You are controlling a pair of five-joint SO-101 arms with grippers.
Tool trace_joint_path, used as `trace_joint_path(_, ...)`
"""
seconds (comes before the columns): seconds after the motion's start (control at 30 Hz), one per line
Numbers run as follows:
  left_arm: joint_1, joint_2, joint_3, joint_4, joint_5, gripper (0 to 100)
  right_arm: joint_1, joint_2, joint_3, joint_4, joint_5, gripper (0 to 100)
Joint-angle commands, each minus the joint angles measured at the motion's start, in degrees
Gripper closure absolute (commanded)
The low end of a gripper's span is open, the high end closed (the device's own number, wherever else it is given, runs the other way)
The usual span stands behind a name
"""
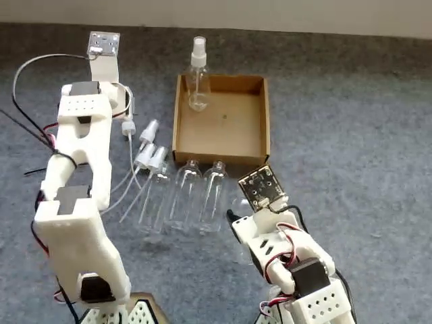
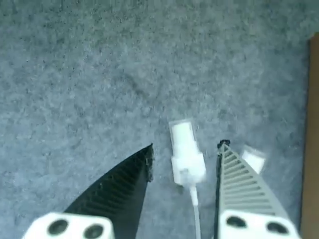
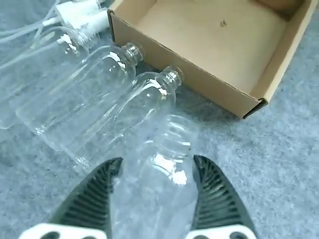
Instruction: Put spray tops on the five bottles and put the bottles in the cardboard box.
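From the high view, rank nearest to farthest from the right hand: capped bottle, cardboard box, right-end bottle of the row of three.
1. Right-end bottle of the row, beside the right hand.
2. Cardboard box, beyond the row's necks.
3. Capped bottle, in the box's far left corner.

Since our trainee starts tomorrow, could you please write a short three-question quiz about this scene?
1. True or false: the cardboard box holds two bottles.
2. What lies between the left claw's fingers? A) bottle B) spray top C) nothing
3. How many bottles lie on the carpet, outside any claw?
Key: 1 false, one capped bottle; 2 B; 3 three, the right claw grips a fourth bottle.
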Motion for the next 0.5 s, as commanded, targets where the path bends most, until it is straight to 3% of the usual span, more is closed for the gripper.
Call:
trace_joint_path(0.0,-0.4,7.2,-11.8,0.3,4.8,80,-0.3,-2.0,-0.7,-1.0,0.6,99.5)
trace_joint_path(0.37,0.0,19.5,-21.3,4.7,7.7,80,-0.3,-2.4,-0.7,-1.0,0.5,99.5)
trace_joint_path(0.47,0.0,22.6,-23.3,4.7,7.7,86,-0.3,-2.4,-0.7,-1.0,0.4,99.5)
